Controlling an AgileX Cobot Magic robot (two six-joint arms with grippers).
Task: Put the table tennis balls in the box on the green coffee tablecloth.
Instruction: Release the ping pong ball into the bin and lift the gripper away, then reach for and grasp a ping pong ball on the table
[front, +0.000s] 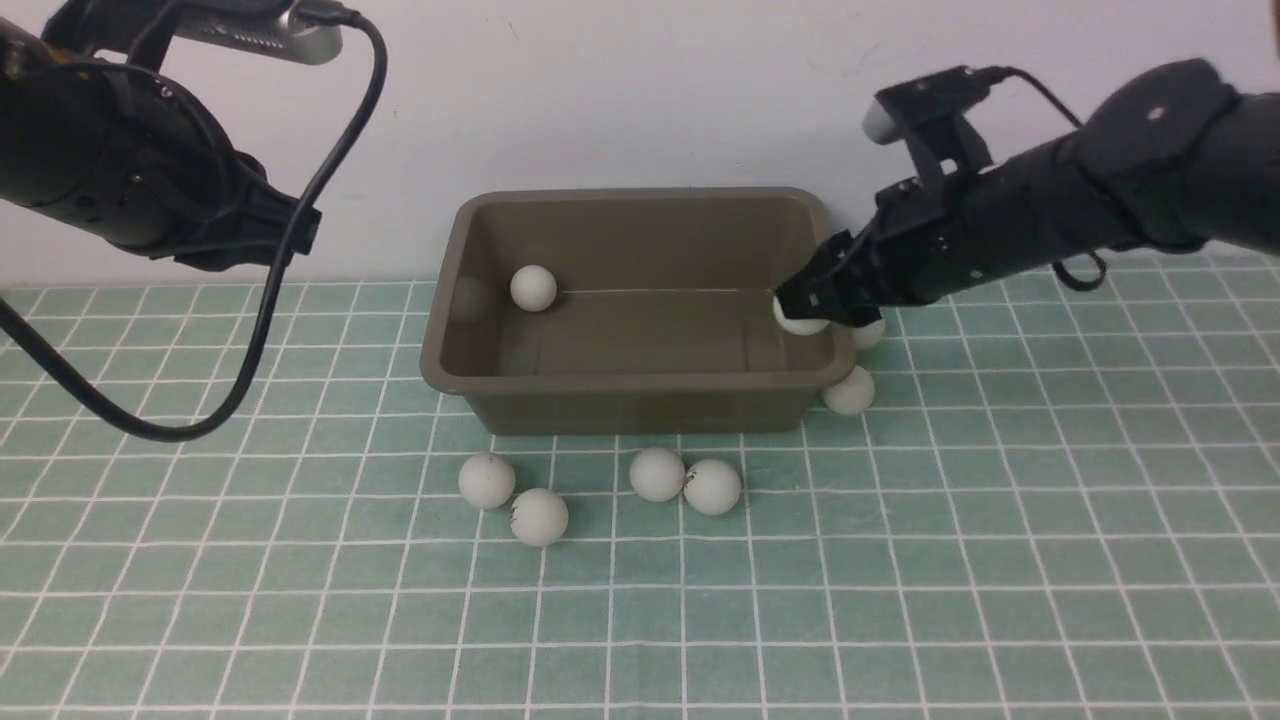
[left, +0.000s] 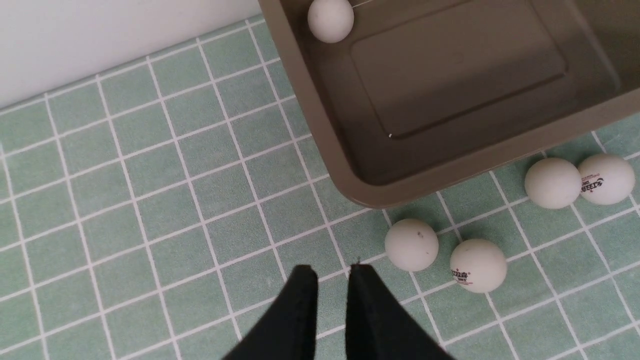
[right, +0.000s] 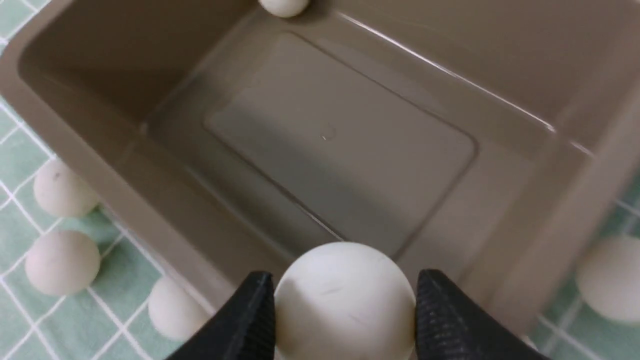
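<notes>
Teal green coffee tablecloth (front: 200, 560) covers tabletop; left hand (left: 331, 272) nearly closed, empty; lone ball (front: 533, 288) lies in box (front: 640, 405); four table tennis balls (front: 487, 480) loose in front; right hand (front: 812, 296) clamps held ball (front: 798, 320) just inside right rim; risk: released this close to the rim, it may bounce out.

Front view: the right gripper (front: 797, 305) covers the top of the held ball (front: 800, 322) and most of the rear ball (front: 872, 337) beside the box (front: 640, 198). Left wrist view: the box runs off 2 edges (top and right). The printed ball (left: 606, 179) carries lettering too small to read. Right wrist view: the outer ball (right: 607, 277) is blurred.
</notes>
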